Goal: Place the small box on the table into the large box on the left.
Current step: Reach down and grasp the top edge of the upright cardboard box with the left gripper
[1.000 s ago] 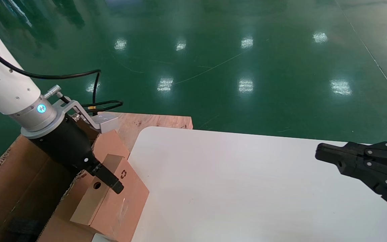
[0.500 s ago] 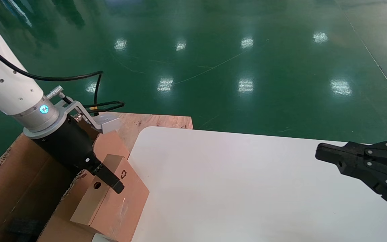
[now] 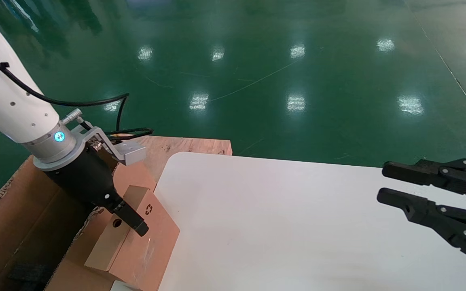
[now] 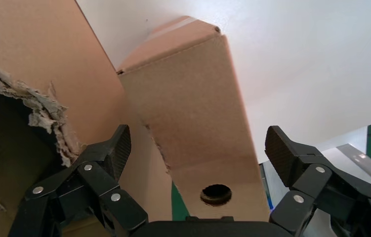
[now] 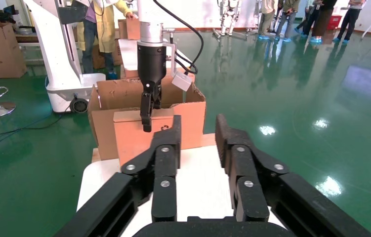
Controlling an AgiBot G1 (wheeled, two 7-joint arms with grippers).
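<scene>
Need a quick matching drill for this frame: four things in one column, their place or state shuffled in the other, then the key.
1. left gripper
2. right gripper
3. small box
4. large box

A. torn flap edges, left of the table
B. open, over the table's right side
C. leaning against the bigger carton
D. open, straddling the small carton

Pairs: 1-D, 2-B, 3-C, 4-A
</scene>
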